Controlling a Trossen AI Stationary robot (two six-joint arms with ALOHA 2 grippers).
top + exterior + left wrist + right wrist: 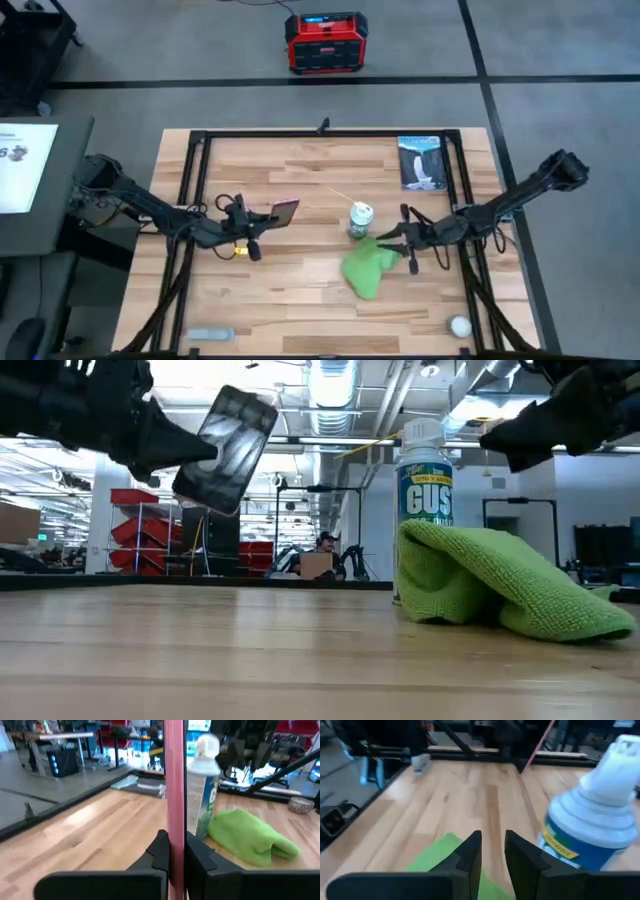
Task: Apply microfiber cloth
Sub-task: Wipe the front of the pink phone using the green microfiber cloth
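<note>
Cloth (pixel 366 268) lies bunched at table centre, untouched, spray can (pixel 361 221) at its 12 o'clock. My right gripper (pixel 407 243) hovers empty, fingers slightly parted; left gripper (pixel 262 222) grasps the phone (pixel 284 212) aloft. Wiping not begun

Non-task items on wooden table (pixel 300 300):
- spray can (pixel 361 220), upright, near centre
- booklet (pixel 419 162), flat, 2 o'clock
- white-topped round container, 5 o'clock
- pale grey object (pixel 211 334), 7 o'clock
Off table: red-black box (pixel 327 42) on floor, 12 o'clock.
</note>
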